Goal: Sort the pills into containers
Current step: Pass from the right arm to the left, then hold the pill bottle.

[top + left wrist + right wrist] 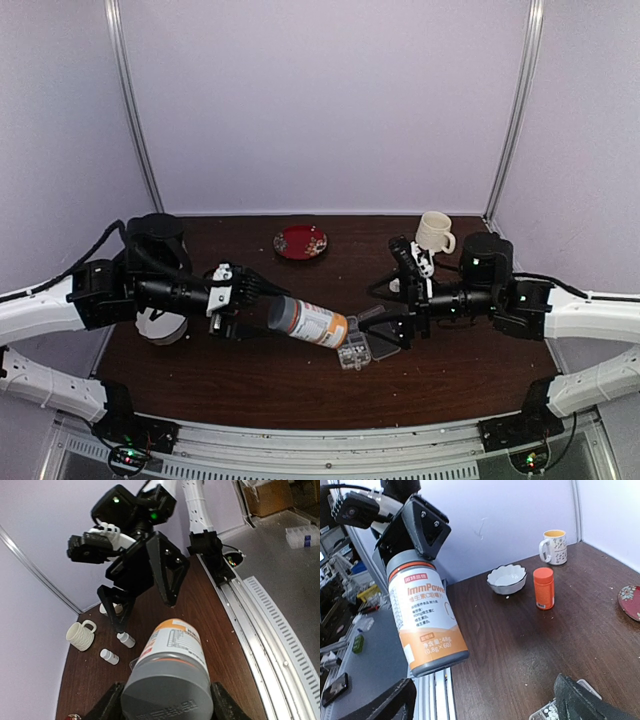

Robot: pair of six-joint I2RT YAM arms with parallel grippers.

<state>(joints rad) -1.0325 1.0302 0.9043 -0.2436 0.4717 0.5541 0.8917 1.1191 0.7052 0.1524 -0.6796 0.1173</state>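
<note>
The containers are the cells of a flat clear organizer box (354, 354) lying on the table, just left of my right gripper (388, 330). Pills (548, 712) show as a pale cluster in one cell at the bottom edge of the right wrist view. The right gripper (487, 711) stands wide open with nothing between its fingers. My left gripper (248, 314) is shut on the grey cap of a large orange-and-white bottle (308, 322). It holds the bottle tilted in the air, base toward the box. In the left wrist view the bottle (172, 665) fills the gap between the fingers and hides most of the box.
Two small white bottles (126, 639) (109, 656) and a ribbed white mug (81, 635) sit behind the right gripper. A white bowl (506, 578), an orange bottle (543, 588) and a patterned mug (553, 546) stand on the left side. A red plate (300, 242) lies at the back.
</note>
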